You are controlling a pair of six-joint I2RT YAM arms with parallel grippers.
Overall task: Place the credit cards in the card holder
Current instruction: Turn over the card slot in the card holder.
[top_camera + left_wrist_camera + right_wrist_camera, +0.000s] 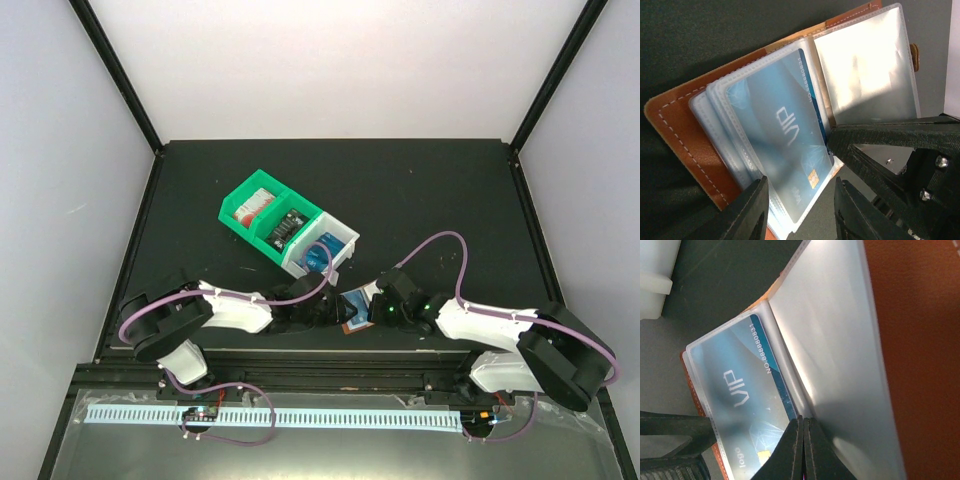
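The brown card holder (680,135) lies open on the black table between my two grippers, its clear pockets fanned out; it also shows in the top view (352,308). A blue VIP credit card (782,130) sits in a clear pocket, also seen in the right wrist view (735,385). My left gripper (801,212) is open, its fingers on either side of the card's chip end without gripping it. My right gripper (803,450) is shut, its tips pressed at the fold between the clear pockets (840,340). Whether it pinches a sleeve does not show.
A green bin (238,200) holds a red/white card (252,204) and a black card (286,226). The white bin (344,236) beside it holds a blue card (318,252). Both bins stand just behind the grippers. The table's front edge is close in front of the holder.
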